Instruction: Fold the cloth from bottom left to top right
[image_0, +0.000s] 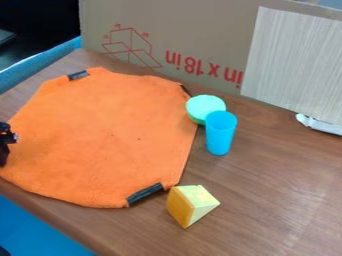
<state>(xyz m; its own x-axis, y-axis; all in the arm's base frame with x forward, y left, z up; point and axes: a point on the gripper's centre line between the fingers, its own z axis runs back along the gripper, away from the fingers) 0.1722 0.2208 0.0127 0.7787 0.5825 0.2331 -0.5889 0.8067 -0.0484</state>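
Note:
The orange cloth (110, 137) lies spread out nearly flat on the left half of the wooden table, with black strips at several of its edges. At the view's left edge, the black gripper (5, 145) is partly cut off, by the cloth's left side. Its fingers cannot be made out, and neither can whether it touches the cloth.
A green round object (204, 108) and a blue cup (220, 132) stand by the cloth's right edge. A yellow wedge block (191, 205) sits near its lower right corner. Behind the table (280, 180) rises a cardboard panel (200, 30).

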